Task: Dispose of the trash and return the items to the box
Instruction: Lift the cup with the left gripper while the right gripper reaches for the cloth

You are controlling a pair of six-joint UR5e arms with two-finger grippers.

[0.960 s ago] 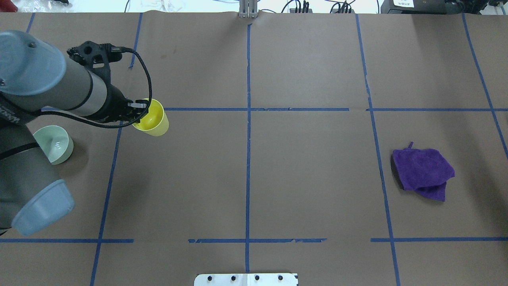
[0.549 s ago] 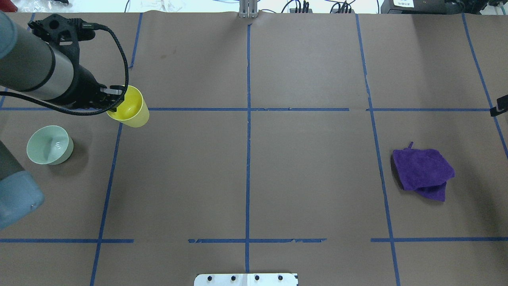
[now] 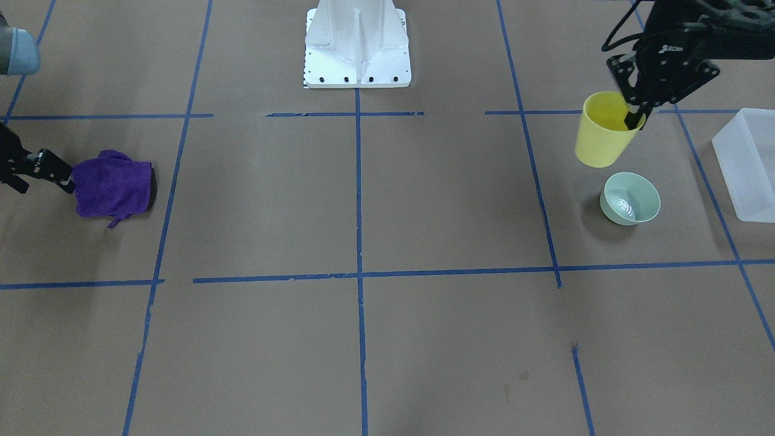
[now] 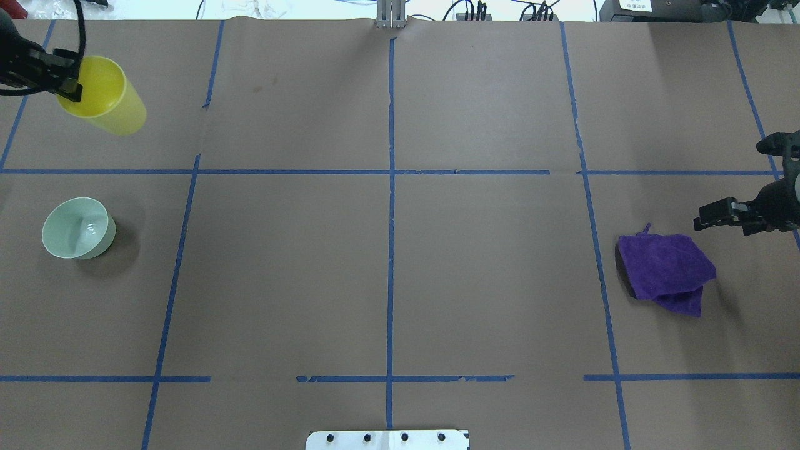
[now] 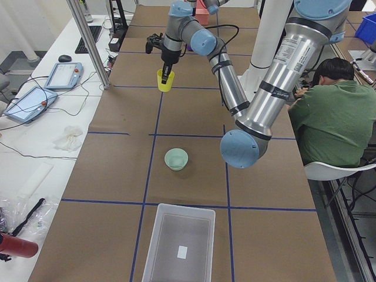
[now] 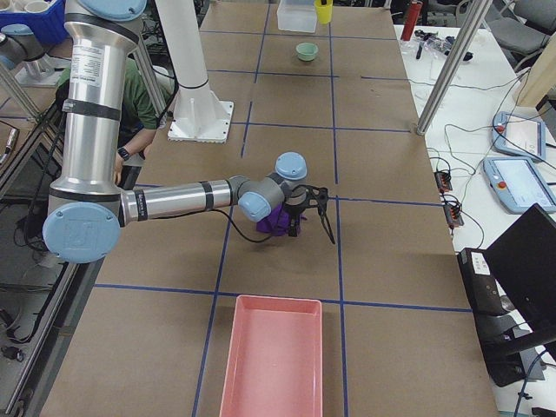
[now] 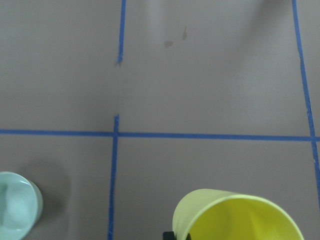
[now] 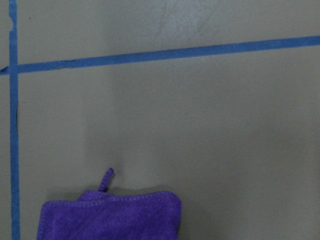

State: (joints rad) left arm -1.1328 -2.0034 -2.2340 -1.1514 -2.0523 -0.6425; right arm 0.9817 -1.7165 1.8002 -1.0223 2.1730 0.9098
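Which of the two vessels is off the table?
The yellow cup, held by its rim in the left gripper; the pale green bowl rests on the table, untouched.

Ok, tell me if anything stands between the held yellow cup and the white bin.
Only the green bowl lies roughly between the cup and the bin; the left claw holds the cup lifted, likely above it.

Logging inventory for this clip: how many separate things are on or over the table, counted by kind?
Cups: 1, the yellow cup, held in the left pincer
Bowls: 1, the pale green bowl
Cloths: 1, the purple cloth
Bins: 2, the frosted white bin and the pink bin
Total: 5
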